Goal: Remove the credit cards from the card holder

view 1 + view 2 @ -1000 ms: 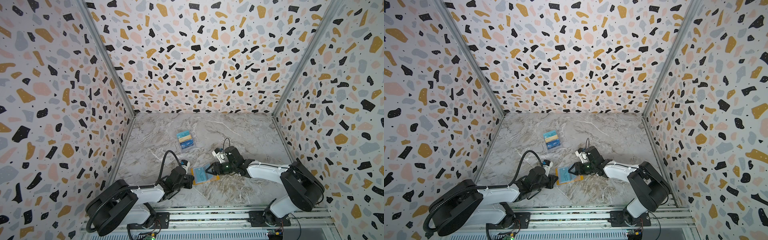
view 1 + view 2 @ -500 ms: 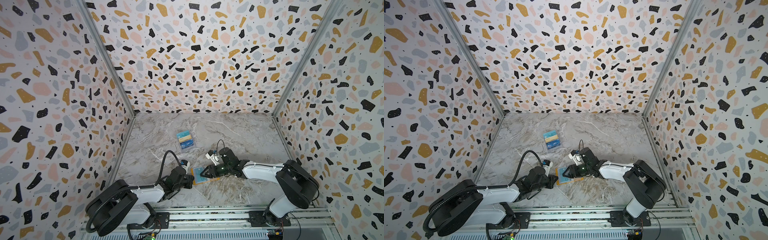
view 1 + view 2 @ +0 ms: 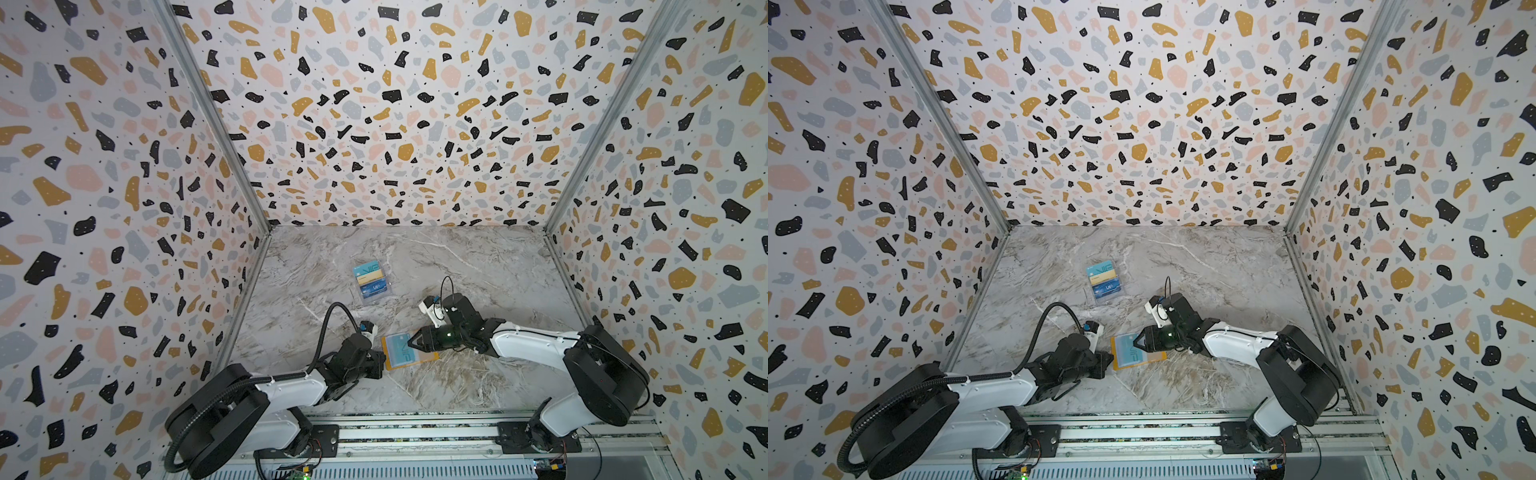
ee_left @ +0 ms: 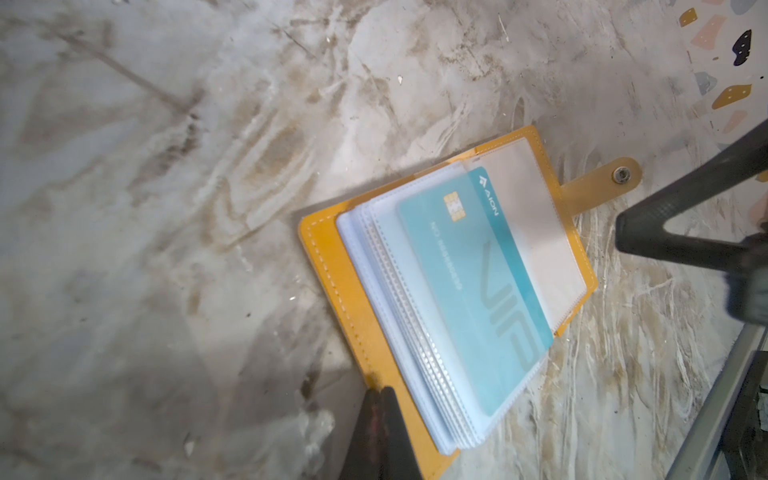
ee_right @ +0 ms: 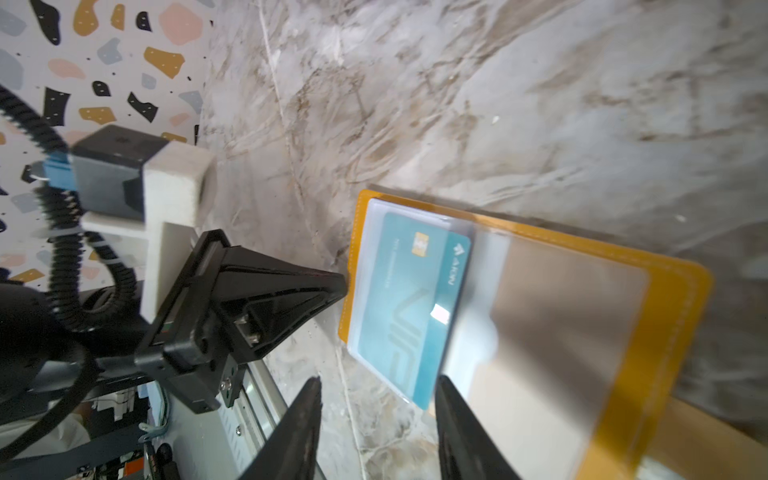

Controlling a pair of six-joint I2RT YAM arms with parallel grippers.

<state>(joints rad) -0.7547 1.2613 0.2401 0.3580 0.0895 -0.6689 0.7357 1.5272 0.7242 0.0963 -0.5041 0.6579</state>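
Right gripper (image 5: pixel 376 386): it has slid in from the right and now sits over the open card holder (image 4: pixel 332 282). Its jaws have narrowed but stand apart, gripping nothing, and straddle a corner of the teal card (image 4: pixel 478 291).
Left gripper (image 4: pixel 380 399): closed, with its tips at the edge of the yellow cover (whether pinching or only pinning, I cannot tell).
Meaning for you: this looks like the approach to the pull. The teal card lies in the top sleeve and is not out yet.
Edges: a darker strip of the card appears bare past the sleeve mouth, which gives you something to bite. The snap tab (image 4: pixel 602 183) lies flat beyond it.
Room: there is bare table (image 3: pixel 478 266) behind and to the right. The clear box (image 3: pixel 371 279) is well apart, and the front rail (image 3: pixel 415 432) is near.
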